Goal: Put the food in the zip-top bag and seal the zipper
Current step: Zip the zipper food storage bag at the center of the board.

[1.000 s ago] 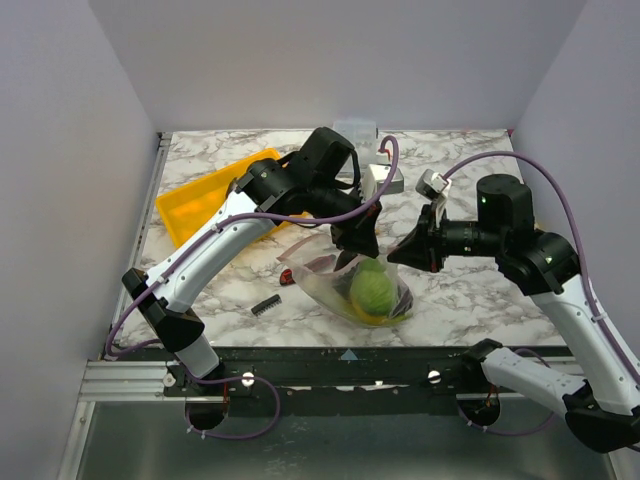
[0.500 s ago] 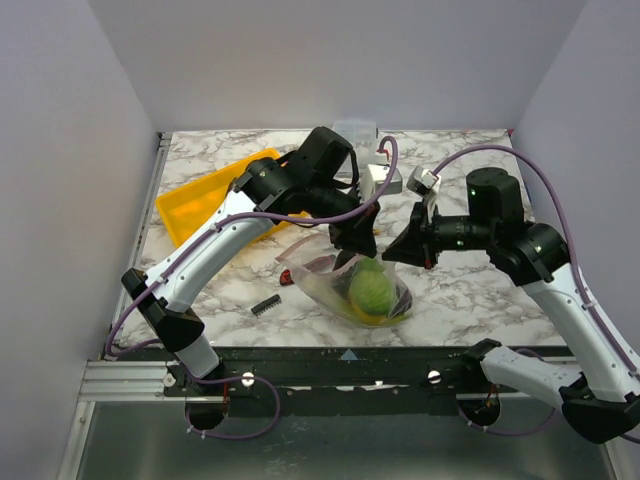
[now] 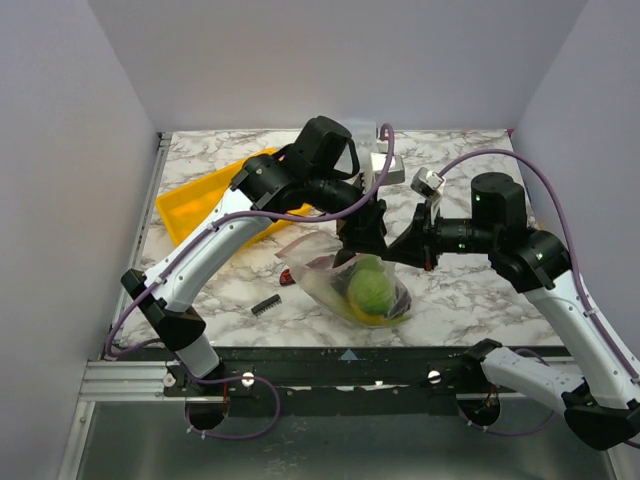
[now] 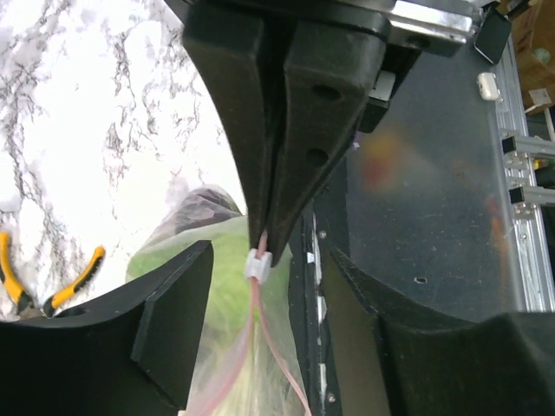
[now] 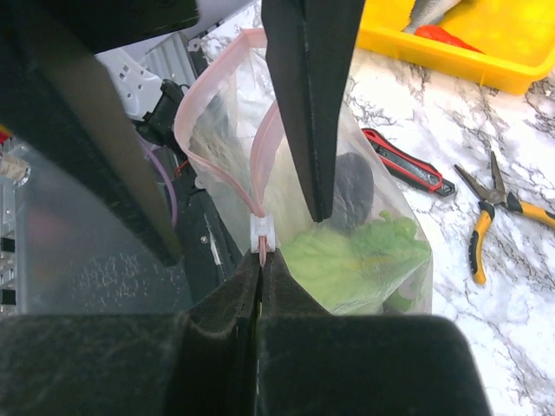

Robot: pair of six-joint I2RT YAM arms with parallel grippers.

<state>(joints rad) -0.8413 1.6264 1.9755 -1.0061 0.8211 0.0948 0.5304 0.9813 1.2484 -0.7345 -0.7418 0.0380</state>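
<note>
Top external: both arms meet over the bag, which hangs from the right gripper over the table near the front edge, about centre. Cabbage shows green through the plastic, with something yellow under it. Left gripper points down at the bag's far right corner. Right gripper comes in from the right to the same corner. Jaw gap unreadable from here. Tray at far left, well apart from the bag.

Left wrist: left gripper's fingers stand spread, gripping nothing. The zipper runs up the gap between them, clear of both as far as I can tell. White slider sits on the strip, right at the right gripper's tips, which are pressed together on the strip's end. Pliers lie on the table to the left.

Right wrist: right gripper clamped tight on the zipper end, just under the slider. Beyond the slider the two pink edges part in a loop, so the mouth is unsealed. Left fingers hang one on each side of that mouth. Inside the bag: cabbage, dark eggplant. Knife and pliers lie beside the bag. Fish in the tray beyond.
</note>
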